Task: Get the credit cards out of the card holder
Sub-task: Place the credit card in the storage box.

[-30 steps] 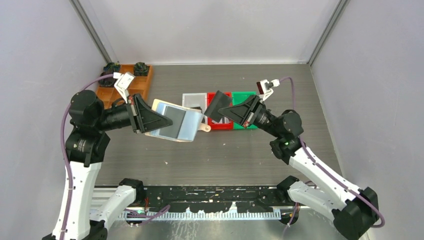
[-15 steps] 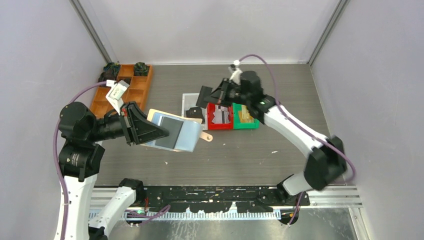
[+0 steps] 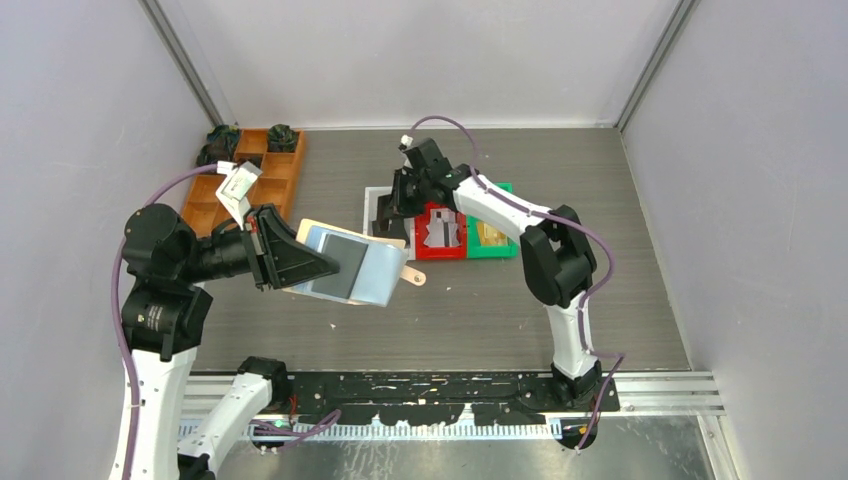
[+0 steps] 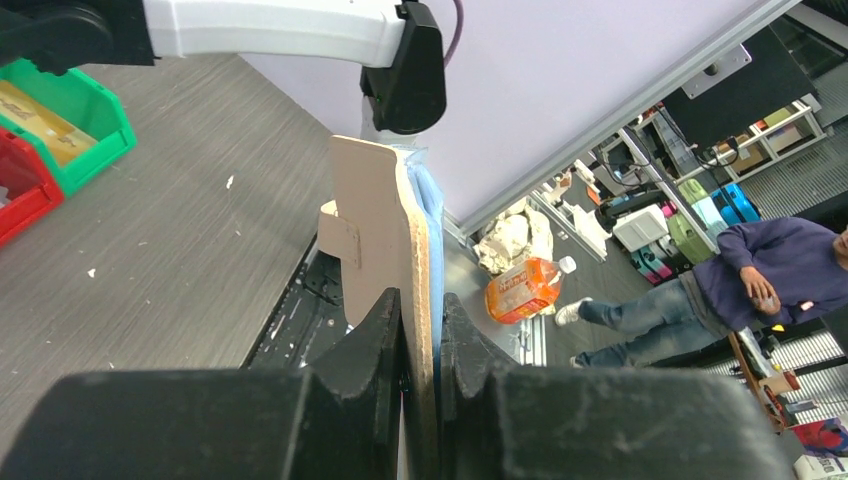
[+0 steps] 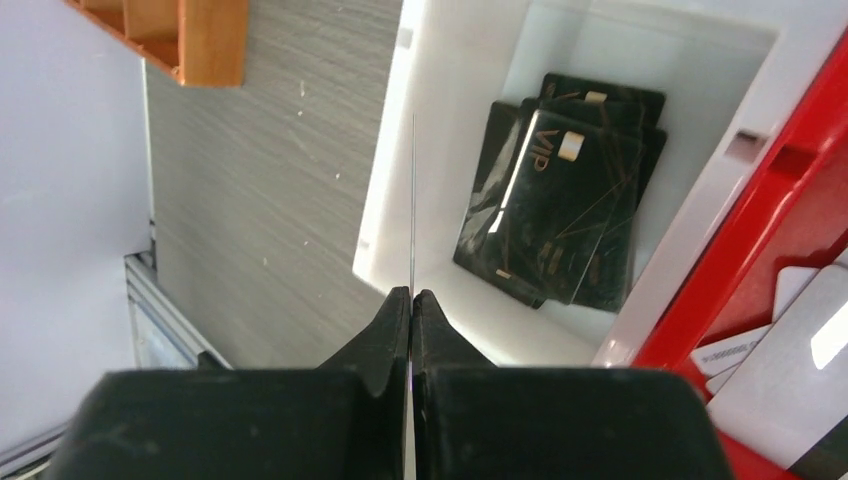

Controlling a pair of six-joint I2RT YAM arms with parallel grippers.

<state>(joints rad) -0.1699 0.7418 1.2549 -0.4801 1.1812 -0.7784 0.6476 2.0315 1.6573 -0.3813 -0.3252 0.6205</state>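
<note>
My left gripper (image 3: 330, 263) is shut on the card holder (image 3: 362, 265), a tan wallet held open above the table with its silvery blue pockets facing up. In the left wrist view the card holder (image 4: 385, 225) stands edge-on between the shut jaws (image 4: 422, 300). My right gripper (image 3: 392, 203) hovers over the white bin (image 3: 376, 196), shut on a credit card seen edge-on as a thin line (image 5: 413, 200). Several black credit cards (image 5: 560, 215) lie stacked in that white bin (image 5: 450, 60).
A red bin (image 3: 441, 250) with white-patterned cards and a green bin (image 3: 499, 246) with a gold card stand right of the white bin. An orange-brown compartment tray (image 3: 252, 170) sits at the back left. Grey walls enclose the table.
My right arm has swung from beside the card holder to the back, carrying a black card over the white bin. The left gripper with the card holder moved slightly towards the front.
</note>
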